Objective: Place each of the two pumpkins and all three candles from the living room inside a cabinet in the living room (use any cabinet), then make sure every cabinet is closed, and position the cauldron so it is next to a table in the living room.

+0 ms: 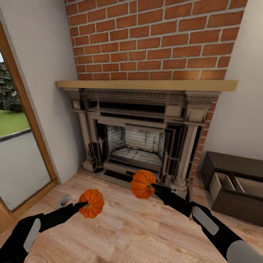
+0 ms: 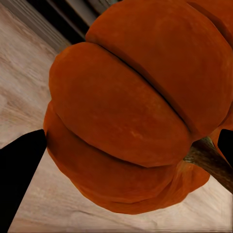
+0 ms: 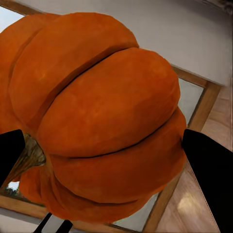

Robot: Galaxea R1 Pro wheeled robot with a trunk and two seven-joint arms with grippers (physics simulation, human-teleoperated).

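Two ribbed orange pumpkins hang above the wood floor in front of the fireplace. My left gripper (image 1: 84, 205) is shut on the left pumpkin (image 1: 92, 203), whose ribs and stem loom close in the left wrist view (image 2: 131, 102) between black fingertips (image 2: 19, 165). My right gripper (image 1: 151, 187) is shut on the right pumpkin (image 1: 143, 183), seen close in the right wrist view (image 3: 97, 111) with a black finger (image 3: 208, 170) at its side. The dark-brown cabinet (image 1: 233, 164) stands at the right wall with one drawer (image 1: 237, 186) pulled open, its beige inside showing.
A brick fireplace (image 1: 138, 142) with a wooden mantel (image 1: 146, 85) stands straight ahead. A glass door with a wood frame (image 1: 22, 146) is at the left. A small grey part of my left gripper shows near the left arm.
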